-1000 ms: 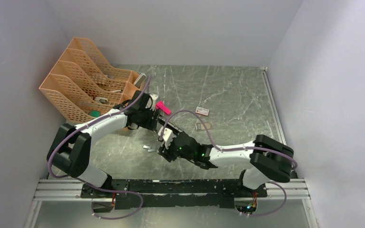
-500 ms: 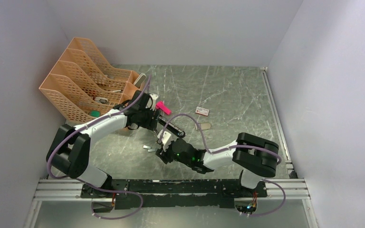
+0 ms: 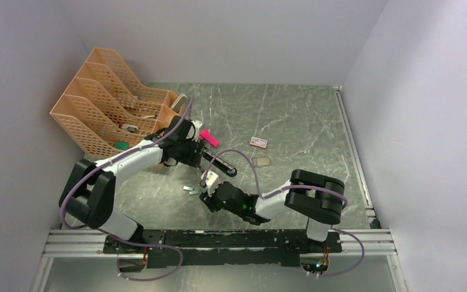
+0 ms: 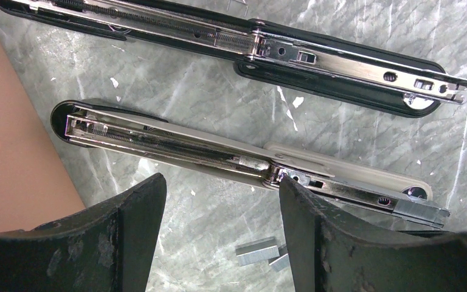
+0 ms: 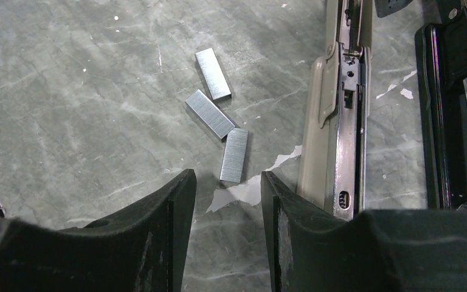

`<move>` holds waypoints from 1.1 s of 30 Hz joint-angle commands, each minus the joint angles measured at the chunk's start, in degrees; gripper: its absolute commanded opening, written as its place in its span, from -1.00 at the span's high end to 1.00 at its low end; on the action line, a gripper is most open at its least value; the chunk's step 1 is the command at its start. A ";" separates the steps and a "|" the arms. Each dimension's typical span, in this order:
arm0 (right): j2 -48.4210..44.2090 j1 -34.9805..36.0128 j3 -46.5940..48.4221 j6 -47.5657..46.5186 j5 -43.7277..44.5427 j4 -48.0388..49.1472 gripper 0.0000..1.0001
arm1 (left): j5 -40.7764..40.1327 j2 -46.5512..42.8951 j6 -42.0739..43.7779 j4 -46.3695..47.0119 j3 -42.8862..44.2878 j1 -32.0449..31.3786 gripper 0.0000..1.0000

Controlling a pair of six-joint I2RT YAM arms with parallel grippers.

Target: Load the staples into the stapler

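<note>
The black stapler [image 3: 222, 164] lies opened flat, silver rail up [image 4: 340, 61], at the right edge of the right wrist view [image 5: 453, 121]. Beside it lies a second opened stapler with a beige base [image 4: 340, 167] [image 5: 316, 140]; a staple strip [image 4: 422, 211] sits at its rail end. Three loose strips of staples [image 5: 210, 114] [image 3: 190, 190] [image 4: 257, 250] lie on the table. My right gripper [image 5: 228, 176] [image 3: 208, 191] hovers open just short of the nearest strip. My left gripper [image 4: 221, 182] [image 3: 191, 152] is open above the beige stapler, holding nothing.
Orange mesh file racks [image 3: 106, 103] stand at the back left, close behind my left arm. A pink plastic piece [image 3: 205, 137] lies by the stapler. A small white box with red print [image 3: 258, 142] and a small flat item [image 3: 260, 161] lie to the right.
My right arm has folded inward, its elbow swinging left, and its gripper has slid slightly down-left toward the loose staples. The left arm has stayed still.
</note>
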 commanded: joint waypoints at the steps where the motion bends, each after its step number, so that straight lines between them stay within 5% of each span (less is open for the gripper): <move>1: 1.26 0.43 -0.22 1.40 2.64 3.24 0.07 | -0.89 -1.36 0.78 0.81 -0.65 -0.44 -0.46; 33: 6.49 0.55 -1.30 2.14 1.84 6.97 0.42 | -0.89 -1.51 0.79 0.90 -0.65 -0.63 -0.46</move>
